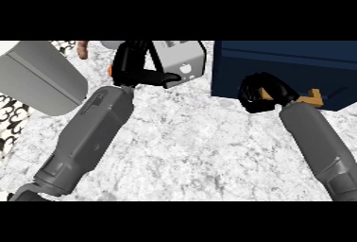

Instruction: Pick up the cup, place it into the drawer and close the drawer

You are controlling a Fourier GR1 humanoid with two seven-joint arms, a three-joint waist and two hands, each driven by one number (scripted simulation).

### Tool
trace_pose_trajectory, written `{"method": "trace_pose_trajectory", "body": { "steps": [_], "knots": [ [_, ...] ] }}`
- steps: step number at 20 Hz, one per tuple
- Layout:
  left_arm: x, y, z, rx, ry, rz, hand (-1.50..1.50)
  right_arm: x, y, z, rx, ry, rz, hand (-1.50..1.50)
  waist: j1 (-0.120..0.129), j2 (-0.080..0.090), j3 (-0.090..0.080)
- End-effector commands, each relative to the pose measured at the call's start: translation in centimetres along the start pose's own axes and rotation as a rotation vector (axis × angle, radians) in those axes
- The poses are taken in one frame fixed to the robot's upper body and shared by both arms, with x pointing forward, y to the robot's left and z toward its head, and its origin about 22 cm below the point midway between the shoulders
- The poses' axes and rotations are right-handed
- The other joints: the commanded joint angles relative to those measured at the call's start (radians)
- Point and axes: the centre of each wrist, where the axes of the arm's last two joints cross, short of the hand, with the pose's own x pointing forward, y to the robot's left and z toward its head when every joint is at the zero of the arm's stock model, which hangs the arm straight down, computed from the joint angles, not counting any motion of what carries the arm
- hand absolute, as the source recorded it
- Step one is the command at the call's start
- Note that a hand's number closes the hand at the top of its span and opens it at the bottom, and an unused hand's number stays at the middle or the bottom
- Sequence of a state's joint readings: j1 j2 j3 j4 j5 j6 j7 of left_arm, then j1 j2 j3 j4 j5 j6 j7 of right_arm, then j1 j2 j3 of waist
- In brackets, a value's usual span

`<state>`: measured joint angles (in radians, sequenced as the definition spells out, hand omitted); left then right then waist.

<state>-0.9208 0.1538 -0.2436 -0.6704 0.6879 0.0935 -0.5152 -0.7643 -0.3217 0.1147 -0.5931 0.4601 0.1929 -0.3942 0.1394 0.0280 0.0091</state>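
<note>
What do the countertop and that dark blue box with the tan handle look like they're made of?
The countertop looks like polished marble or stone: white with grey mottled veining. The dark blue box, probably the drawer unit, looks like painted wood or metal, matte and uniform. Its tan handle, partly hidden by the right robot hand, looks wooden.

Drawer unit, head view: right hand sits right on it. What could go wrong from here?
1. The right hand is curled against the dark blue drawer unit and hides whatever it holds; the grasp cannot be checked.
2. A tan piece juts out beside that hand and could snag it.
3. The left hand lies close to the grey appliance and might bump it.
</note>
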Motion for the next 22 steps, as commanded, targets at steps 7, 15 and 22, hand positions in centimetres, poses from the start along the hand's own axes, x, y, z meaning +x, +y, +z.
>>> {"method": "trace_pose_trajectory", "body": {
  "steps": [7,15,22],
  "knots": [
    [0.3,1.3,0.8,-0.044,0.016,0.011,-1.5,2.0,-9.0,0.0,-0.217,0.02,-0.034,1.5,0.052,0.018,-0.004],
    [0.3,1.9,1.4,-0.064,0.021,0.03,-1.5,2.3,-11.2,1.0,-0.208,-0.008,-0.067,1.5,0.076,0.018,-0.006],
    [0.3,2.0,1.8,-0.092,0.022,0.045,-1.5,1.8,-11.4,1.8,-0.198,-0.029,-0.105,1.5,0.089,0.021,-0.005]
  ]
}}
